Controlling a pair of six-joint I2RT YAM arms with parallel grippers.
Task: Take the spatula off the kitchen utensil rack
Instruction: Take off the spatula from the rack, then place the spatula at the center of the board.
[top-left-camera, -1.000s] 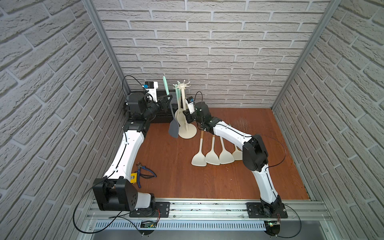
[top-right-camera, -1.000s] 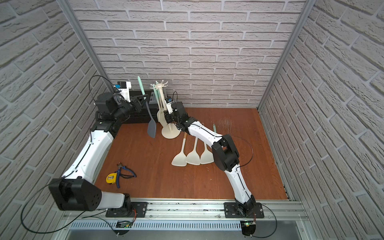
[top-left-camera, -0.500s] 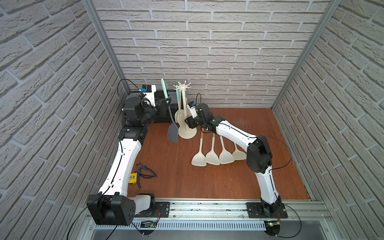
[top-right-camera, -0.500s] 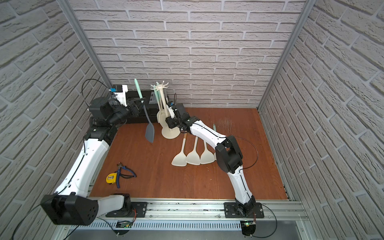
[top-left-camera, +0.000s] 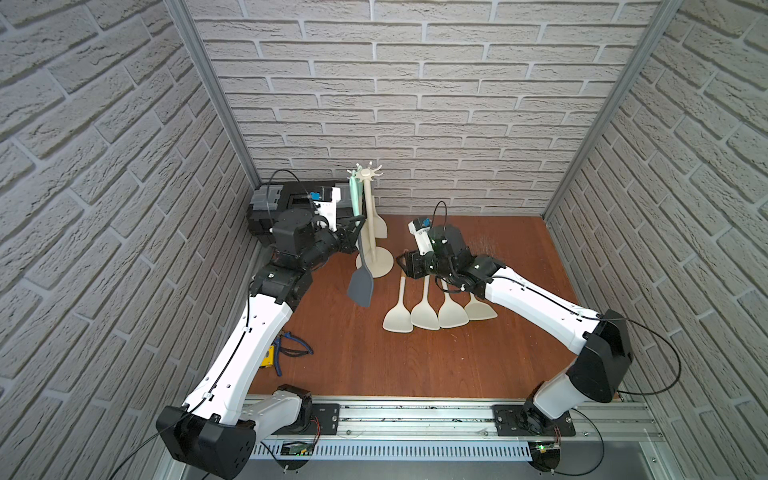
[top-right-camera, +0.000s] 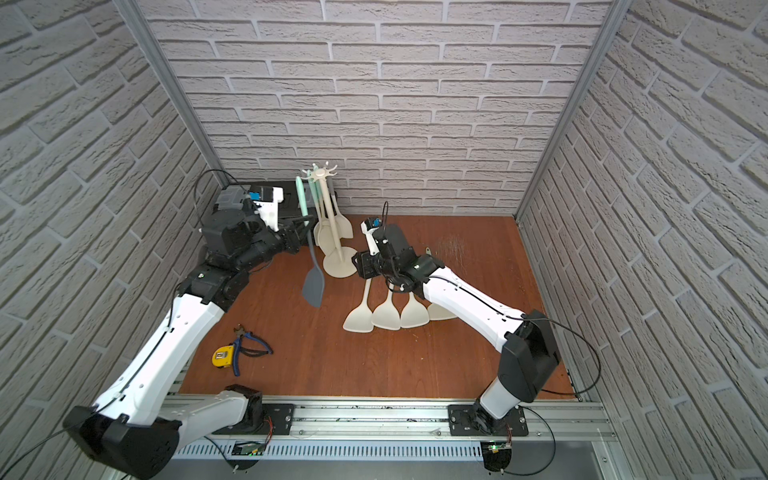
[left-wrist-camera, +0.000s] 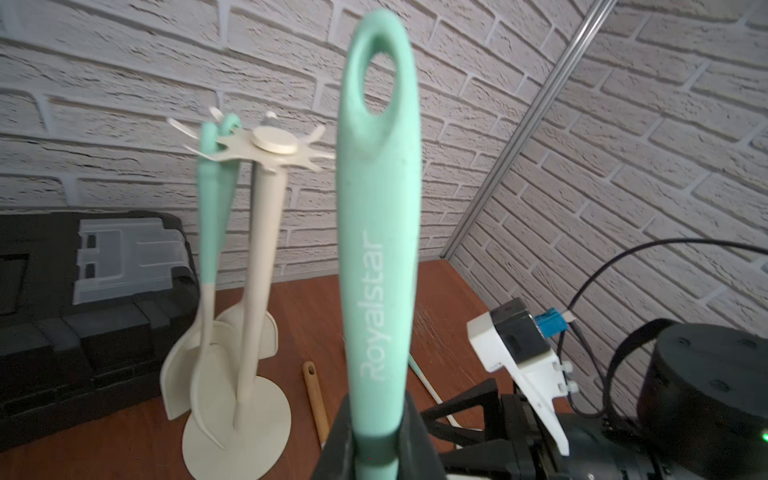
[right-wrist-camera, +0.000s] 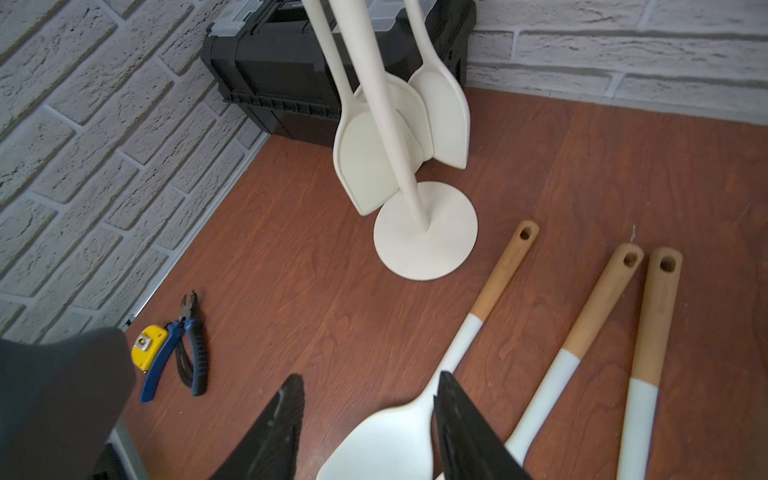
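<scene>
The spatula has a mint handle and a grey blade. My left gripper is shut on the handle and holds the spatula upright in the air. Its hanging loop is clear of the hooks. The cream kitchen utensil rack stands just beside it, and two mint-handled utensils hang from its crown. My right gripper is open and well above the table beside the rack, with nothing gripped.
Several cream spatulas with wooden handles lie side by side on the brown table under my right arm. A black toolbox sits in the back left corner. Blue pliers and a yellow tape measure lie at the front left.
My left arm has shifted and the held spatula has come a little lower and forward, away from the hooks. My right gripper has backed off from the rack and opened wider.
</scene>
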